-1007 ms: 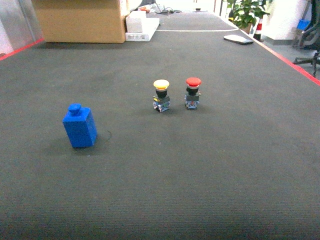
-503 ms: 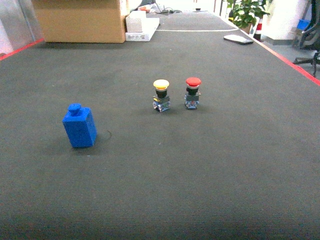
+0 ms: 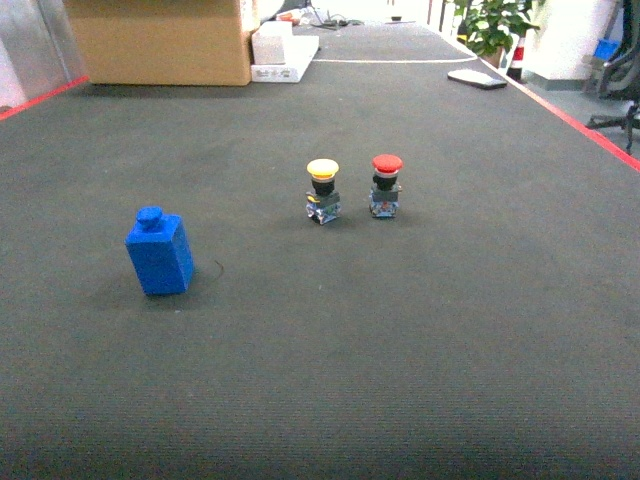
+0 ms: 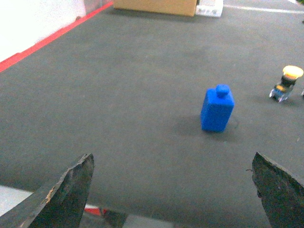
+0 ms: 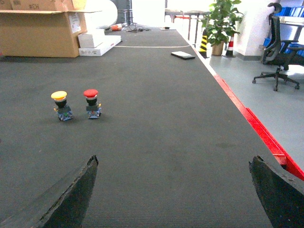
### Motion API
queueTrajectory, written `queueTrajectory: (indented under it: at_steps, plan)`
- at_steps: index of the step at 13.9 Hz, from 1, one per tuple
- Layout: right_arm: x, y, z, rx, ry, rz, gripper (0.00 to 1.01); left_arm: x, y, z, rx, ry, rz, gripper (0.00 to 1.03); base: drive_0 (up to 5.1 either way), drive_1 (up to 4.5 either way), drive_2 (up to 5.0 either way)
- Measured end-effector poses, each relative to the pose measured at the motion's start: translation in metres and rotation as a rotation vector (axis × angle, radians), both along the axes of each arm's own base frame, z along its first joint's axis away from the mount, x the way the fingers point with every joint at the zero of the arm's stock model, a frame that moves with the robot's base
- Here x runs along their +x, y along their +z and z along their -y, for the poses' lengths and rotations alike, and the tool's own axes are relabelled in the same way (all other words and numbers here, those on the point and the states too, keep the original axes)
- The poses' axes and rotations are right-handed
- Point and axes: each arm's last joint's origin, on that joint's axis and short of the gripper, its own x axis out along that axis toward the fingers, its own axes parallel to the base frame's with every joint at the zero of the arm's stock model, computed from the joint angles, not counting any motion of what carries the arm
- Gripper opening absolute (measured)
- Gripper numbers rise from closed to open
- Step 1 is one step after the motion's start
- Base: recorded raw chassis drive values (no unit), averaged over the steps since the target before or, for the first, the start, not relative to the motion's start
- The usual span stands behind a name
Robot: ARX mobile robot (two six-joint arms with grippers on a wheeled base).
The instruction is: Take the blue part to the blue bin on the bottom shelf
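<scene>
The blue part (image 3: 159,253) stands upright on the dark mat at the left of the head view, a small knob on its top. In the left wrist view the blue part (image 4: 217,109) sits well ahead of my left gripper (image 4: 173,164), which is open with nothing between its fingers. My right gripper (image 5: 174,164) is open too, over bare mat on the right side. Neither gripper shows in the head view. A blue bin shows at the far right, beyond the mat.
A yellow-capped push button (image 3: 322,190) and a red-capped push button (image 3: 386,185) stand side by side mid-mat. A cardboard box (image 3: 160,40) and white boxes (image 3: 283,55) sit at the far edge. Red tape (image 5: 256,126) marks the mat's right border; an office chair (image 5: 278,52) stands beyond.
</scene>
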Motion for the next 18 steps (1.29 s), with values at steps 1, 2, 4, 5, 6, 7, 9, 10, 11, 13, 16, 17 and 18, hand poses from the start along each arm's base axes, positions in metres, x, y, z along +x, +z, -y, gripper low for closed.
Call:
queueTrajectory:
  at_steps: [1,2,4,5,6,7,9,10,11,13,16,17,18]
  plan:
    - [0.000,0.000,0.000,0.000,0.000,0.001,0.98,0.010,0.014,0.009,-0.010,-0.050,0.043,0.98,0.0,0.00,0.0]
    - [0.000,0.000,0.000,0.000,0.000,0.001,0.98,0.058,0.031,0.039,-0.018,-0.199,0.041,0.98,0.0,0.00,0.0]
    - [0.000,0.000,0.000,0.000,0.000,0.001,0.98,0.117,0.020,0.056,-0.004,-0.183,-0.056,0.98,0.0,0.00,0.0]
    - [0.000,0.000,0.000,0.000,0.000,0.001,0.98,0.129,0.014,0.058,-0.003,-0.184,-0.067,0.98,0.0,0.00,0.0]
    - [0.000,0.000,0.000,0.000,0.000,0.001,0.98,0.143,0.003,0.060,0.001,-0.185,-0.089,0.98,0.0,0.00,0.0]
    - [0.000,0.000,0.000,0.000,0.000,0.001,0.98,0.158,-0.017,0.060,0.011,-0.174,-0.144,0.98,0.0,0.00,0.0]
    - [0.000,0.000,0.000,0.000,0.000,0.001,0.98,0.179,-0.038,0.055,0.010,-0.144,-0.192,0.98,0.0,0.00,0.0]
    - [0.000,0.000,0.000,0.000,0.000,0.001,0.98,0.192,-0.043,0.054,0.006,-0.136,-0.187,0.98,0.0,0.00,0.0]
    - [0.000,0.000,0.000,0.000,0.000,0.001,0.98,0.203,-0.049,0.056,0.004,-0.144,-0.197,0.98,0.0,0.00,0.0]
    - [0.000,0.000,0.000,0.000,0.000,0.001,0.98,0.218,-0.061,0.058,0.008,-0.146,-0.238,0.98,0.0,0.00,0.0]
    - [0.000,0.000,0.000,0.000,0.000,0.001,0.98,0.239,-0.067,0.055,0.013,-0.135,-0.242,0.98,0.0,0.00,0.0]
    - [0.000,0.000,0.000,0.000,0.000,0.001,0.98,0.245,-0.072,0.055,0.021,-0.138,-0.249,0.98,0.0,0.00,0.0]
    - [0.000,0.000,0.000,0.000,0.000,0.001,0.98,0.249,-0.076,0.054,0.028,-0.136,-0.260,0.98,0.0,0.00,0.0]
